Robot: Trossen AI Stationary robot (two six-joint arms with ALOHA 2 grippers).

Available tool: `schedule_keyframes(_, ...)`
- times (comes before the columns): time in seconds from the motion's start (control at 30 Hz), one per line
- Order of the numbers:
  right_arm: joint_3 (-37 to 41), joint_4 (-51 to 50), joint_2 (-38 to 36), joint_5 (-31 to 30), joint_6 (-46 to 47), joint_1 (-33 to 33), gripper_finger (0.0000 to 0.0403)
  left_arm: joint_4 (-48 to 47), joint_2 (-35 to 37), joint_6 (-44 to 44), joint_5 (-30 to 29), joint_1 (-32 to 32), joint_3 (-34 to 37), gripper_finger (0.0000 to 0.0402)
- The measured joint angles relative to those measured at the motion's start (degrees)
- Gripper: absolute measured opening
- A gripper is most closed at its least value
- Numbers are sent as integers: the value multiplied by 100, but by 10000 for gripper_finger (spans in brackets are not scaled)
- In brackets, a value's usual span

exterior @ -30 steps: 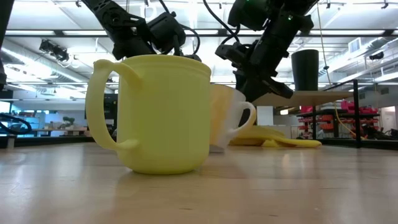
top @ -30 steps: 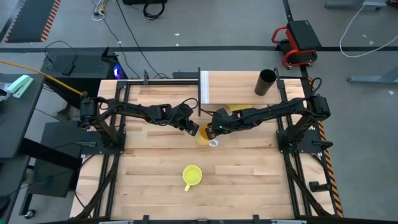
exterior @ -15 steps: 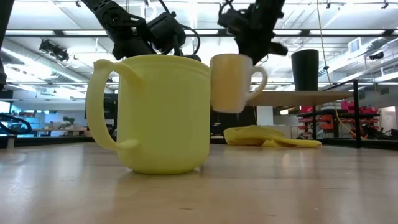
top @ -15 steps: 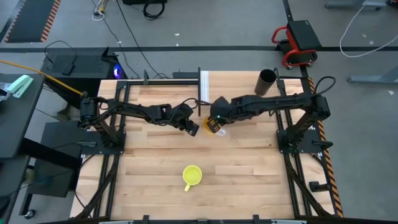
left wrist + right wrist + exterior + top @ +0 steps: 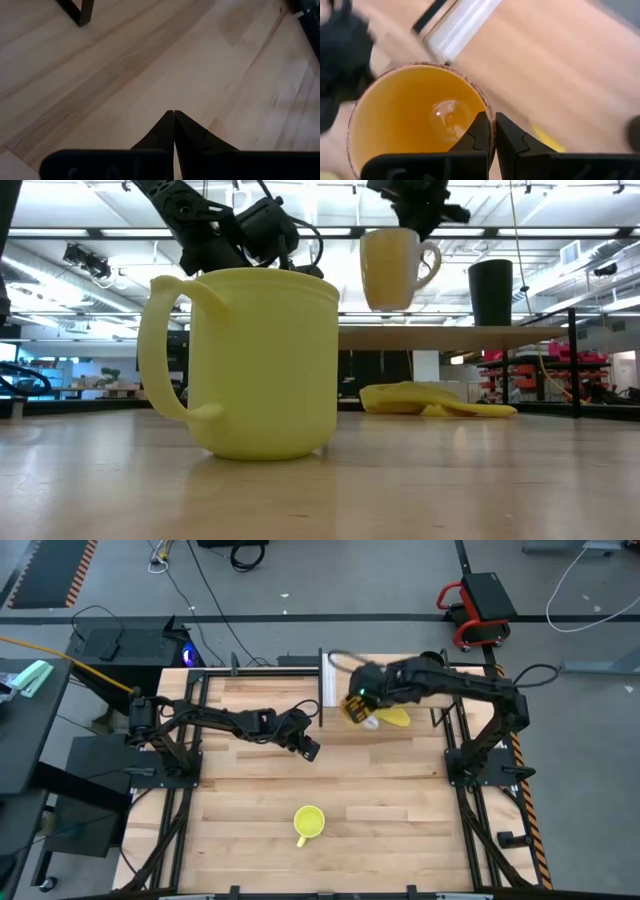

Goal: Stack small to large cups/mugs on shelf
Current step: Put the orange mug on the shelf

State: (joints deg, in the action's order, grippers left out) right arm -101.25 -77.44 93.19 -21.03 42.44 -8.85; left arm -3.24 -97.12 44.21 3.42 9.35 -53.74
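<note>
Fingers of the right gripper (image 5: 357, 710) pinch the rim of the orange cup with pale base and pale handle (image 5: 396, 268), one finger inside the wall, one outside; cup hangs upright, mouth up, long axis vertical, carried clear of everything.

Largest first. Light-wood tabletop (image 5: 400, 800) carries all. Raised light-wood shelf board with white flat end strip (image 5: 470, 335) sits at the far edge, on the right arm's side. In the low view the held cup's base is above the board's top face, not touching. From above it hangs near the white strip end, over or just beside the board's edge; cannot tell which.

Tall black cylindrical cup (image 5: 490, 292) stands upright on the shelf, toward the end away from the strip, well apart from the held cup. Yellow plastic mug with handle (image 5: 308, 823) stands on the tabletop near the front, far from both grippers. Flat yellow banana-like thing (image 5: 430, 399) lies under the shelf.

Judgement: next move is sideways along the board toward the black cup.

Left gripper (image 5: 305, 745) waits mid-table, fingers pressed together, empty.
</note>
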Motion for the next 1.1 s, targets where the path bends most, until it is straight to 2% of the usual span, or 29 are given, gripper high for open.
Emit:
schedule_keyframes(0.13,-480,-57,-2,-384,70,-306,12,0,0,4,-2,-29,0,24)
schedule_keyframes(0.27,-741,-88,-7,-402,44,-761,12,2,-1,7,-4,-27,0,17)
schedule_keyframes(0.4,-871,-391,-4,-361,67,-1338,12,2,-1,4,-4,-27,0,10)
schedule_keyframes(0.63,-890,-806,-4,158,621,-2144,12,0,-2,-156,2,-40,0,22)
schedule_keyframes(0.8,-892,-834,-4,156,1016,-2233,12,-3,0,-295,44,-62,0,24)
schedule_keyframes(1.1,-879,-1297,-3,140,1728,-2023,12,-13,0,-507,138,-60,0,10)
